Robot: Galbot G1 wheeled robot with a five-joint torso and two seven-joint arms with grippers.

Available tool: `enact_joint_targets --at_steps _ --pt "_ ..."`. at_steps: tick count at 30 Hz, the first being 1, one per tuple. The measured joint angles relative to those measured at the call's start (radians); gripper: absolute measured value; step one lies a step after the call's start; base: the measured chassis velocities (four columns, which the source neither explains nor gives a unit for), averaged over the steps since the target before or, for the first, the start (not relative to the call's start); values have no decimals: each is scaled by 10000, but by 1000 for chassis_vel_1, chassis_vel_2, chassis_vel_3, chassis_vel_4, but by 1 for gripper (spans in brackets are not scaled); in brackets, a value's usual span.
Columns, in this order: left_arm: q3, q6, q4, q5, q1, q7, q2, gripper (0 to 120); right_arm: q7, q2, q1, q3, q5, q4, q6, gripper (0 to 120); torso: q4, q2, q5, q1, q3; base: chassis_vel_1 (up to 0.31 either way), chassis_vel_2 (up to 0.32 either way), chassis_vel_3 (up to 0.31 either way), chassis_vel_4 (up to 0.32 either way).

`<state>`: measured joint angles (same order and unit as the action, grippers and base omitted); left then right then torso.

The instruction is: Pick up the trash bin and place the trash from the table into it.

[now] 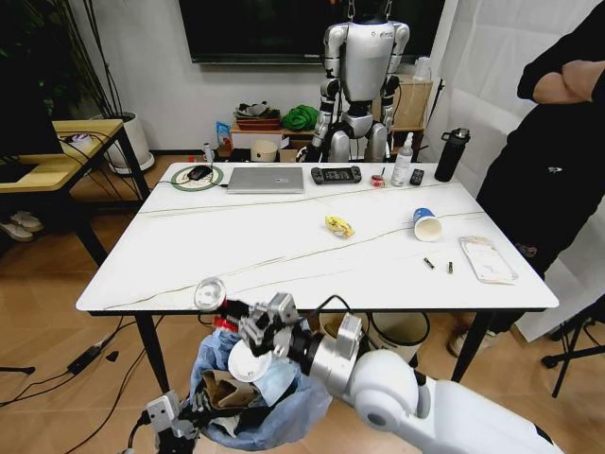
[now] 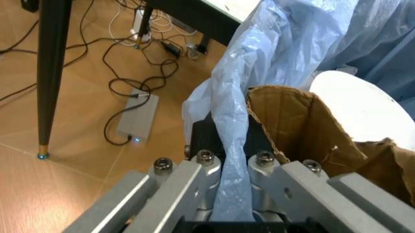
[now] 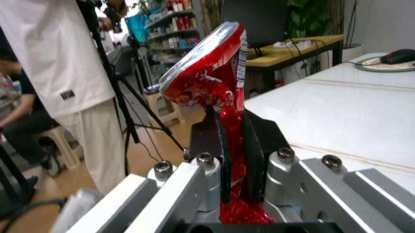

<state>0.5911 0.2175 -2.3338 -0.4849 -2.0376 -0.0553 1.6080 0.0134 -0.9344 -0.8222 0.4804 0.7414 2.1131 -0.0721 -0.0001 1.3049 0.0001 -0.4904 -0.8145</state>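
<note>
Two grippers work by the white marble-look table's (image 1: 284, 255) near edge: the right gripper (image 1: 248, 326) hangs just above the blue-bagged trash bin (image 1: 274, 402), the left gripper (image 1: 168, 416) beside its rim. Left wrist view: jaws pinch the crinkled light-blue bag (image 2: 233, 145), torn brown cardboard (image 2: 292, 131) alongside. Right wrist view: jaws clamp a crushed red drink can (image 3: 211, 82), its print unreadable.

White arm (image 1: 444, 416), bolted silver hand (image 1: 269, 326)

R gripper (image 1: 248, 326) over trash bin (image 1: 248, 409); cup (image 1: 426, 224) on table (image 1: 284, 246).
</note>
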Motion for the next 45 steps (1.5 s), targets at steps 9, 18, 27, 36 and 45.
enact_joint_targets --at_steps 9,18,27,36,45 --pt "21 24 -72 -7 -20 -26 1 0 273 371 -780 -459 -787 -44 209 19 0 0 0 0 0 0 0 0 0" --pt "6 79 -99 -51 41 -87 0 0 336 620 -1040 -837 -1184 -40 341 52 0 0 -1 0 -1 0 0 0 0" --pt "18 115 -138 -124 49 -129 -2 0 375 745 -1411 -1085 -1429 15 407 88 0 0 0 -1 -1 0 0 0 0" --pt "-12 130 -182 -144 52 -141 -16 0 86 987 -1696 -1311 -968 475 -349 100 0 0 -1 -1 -1 0 0 0 0" --pt "-72 130 -189 -109 42 -142 0 0 -338 1125 -1602 -1463 -1441 494 -1275 100 0 0 -1 -2 -1 0 0 0 0"
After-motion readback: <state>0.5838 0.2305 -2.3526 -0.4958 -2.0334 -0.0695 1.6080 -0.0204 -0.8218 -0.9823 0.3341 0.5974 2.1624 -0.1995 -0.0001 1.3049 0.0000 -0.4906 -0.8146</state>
